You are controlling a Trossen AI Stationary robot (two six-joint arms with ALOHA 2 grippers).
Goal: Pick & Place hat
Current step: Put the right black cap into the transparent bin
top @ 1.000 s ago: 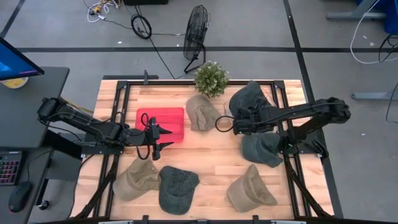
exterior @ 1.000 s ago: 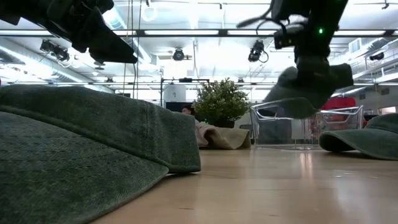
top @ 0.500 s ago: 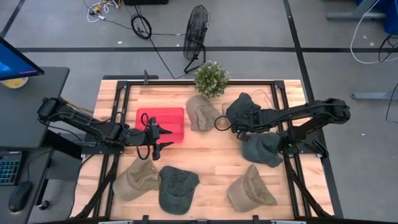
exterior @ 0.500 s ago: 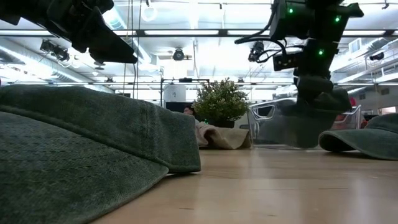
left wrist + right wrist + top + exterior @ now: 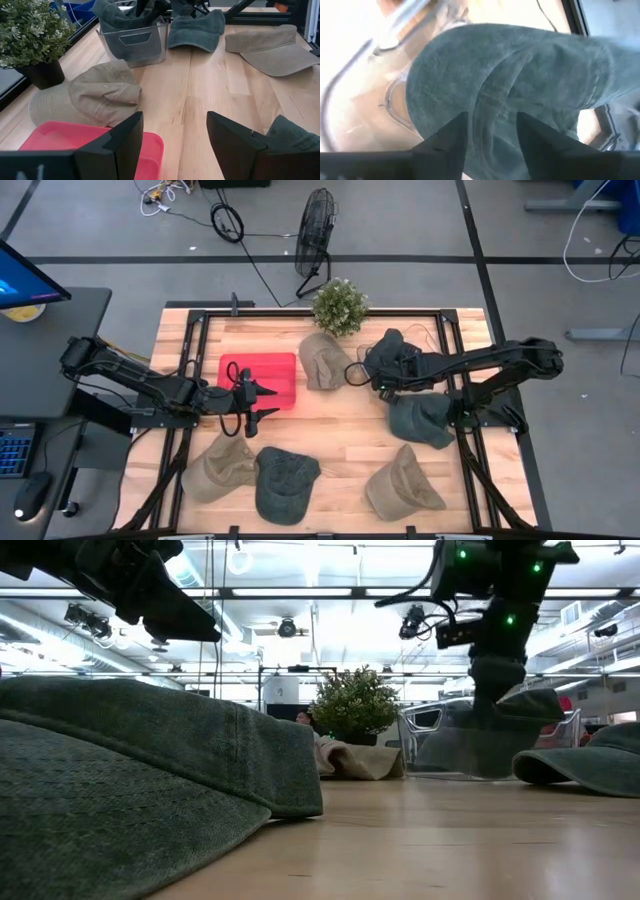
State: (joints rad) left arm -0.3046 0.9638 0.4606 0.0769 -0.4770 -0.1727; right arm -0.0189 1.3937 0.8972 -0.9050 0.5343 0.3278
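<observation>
A dark green hat sits crumpled in a clear plastic bin at the table's far right; its crown fills the right wrist view. My right gripper hangs just over it with its fingers apart, and a fold of the crown shows between them. My left gripper waits open above the near edge of a red tray. My right gripper comes at the hat's crown from above, one finger on either side of a raised fold. I cannot tell whether the fingers touch the cloth. The hat rests in the bin.
Other hats lie flat on the wood: tan ones, and dark green ones. A potted plant stands at the far edge. Bare wood lies in the table's middle.
My right gripper has come down and a little toward the table's left with the dark green hat. The hat, which hung clear above the bin, now sits lower inside it, bunched up.
</observation>
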